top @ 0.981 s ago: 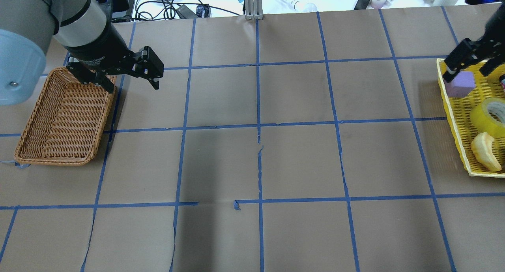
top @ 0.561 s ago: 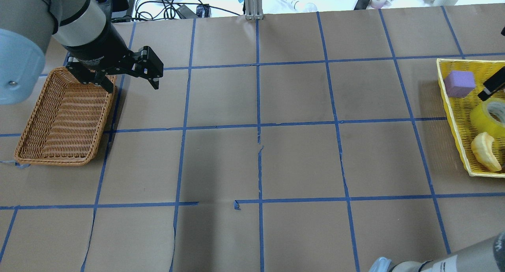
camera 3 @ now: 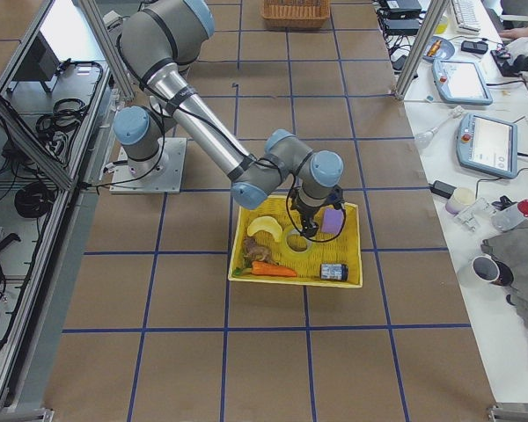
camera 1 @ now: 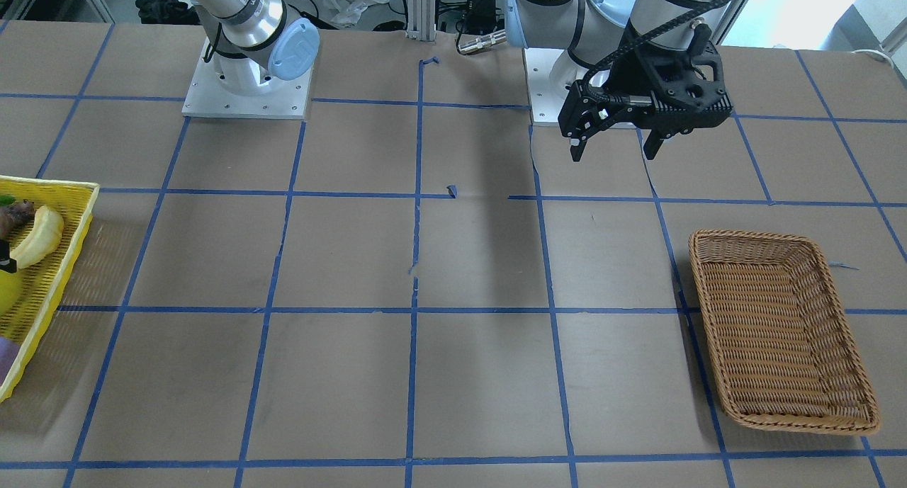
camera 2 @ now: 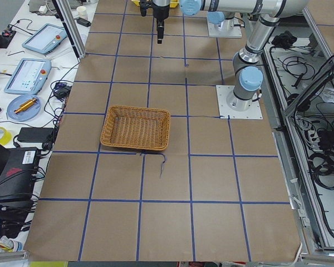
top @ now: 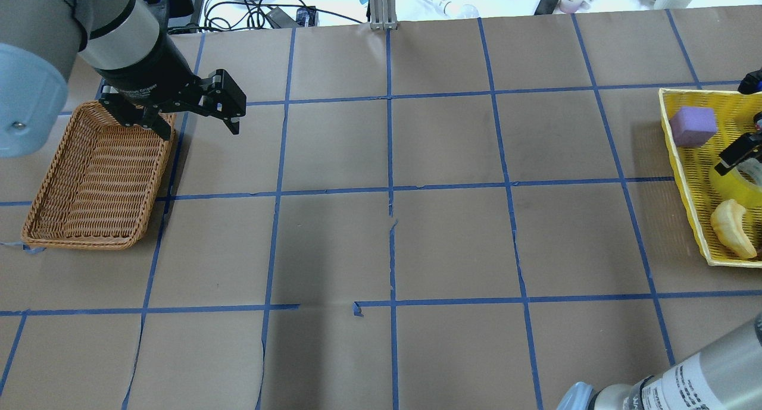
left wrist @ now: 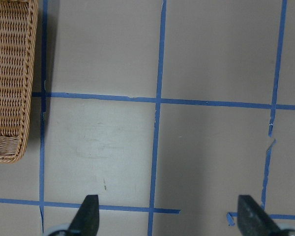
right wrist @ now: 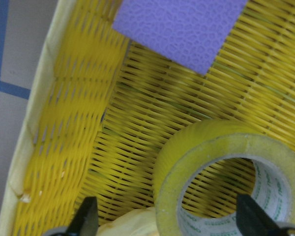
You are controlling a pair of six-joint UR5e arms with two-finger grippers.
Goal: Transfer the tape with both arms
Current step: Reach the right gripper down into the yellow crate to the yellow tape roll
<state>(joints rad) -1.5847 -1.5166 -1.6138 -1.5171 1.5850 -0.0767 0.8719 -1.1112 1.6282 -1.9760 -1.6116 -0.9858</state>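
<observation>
The tape (top: pixel 733 187), a yellow translucent ring with a whitish core, lies in the yellow tray (top: pixel 684 178) at the right edge. It also shows in the right wrist view (right wrist: pixel 221 142) and the exterior right view (camera 3: pixel 297 240). My right gripper (right wrist: pixel 169 223) is open just above it, one finger outside the ring and one over its hole, not holding it. My left gripper (top: pixel 197 123) is open and empty, hovering by the far right corner of the wicker basket (top: pixel 80 243). It also shows in the front-facing view (camera 1: pixel 613 149).
The tray also holds a purple block (top: pixel 693 126), a banana (top: pixel 732 228), a carrot (camera 3: pixel 268 270) and a small can (camera 3: pixel 334 271). Blue tape lines grid the brown table. A metal post (top: pixel 382 5) stands at the far edge.
My right gripper has moved from over the purple block toward the robot along the tray and come down over the tape. The left arm has not moved.
</observation>
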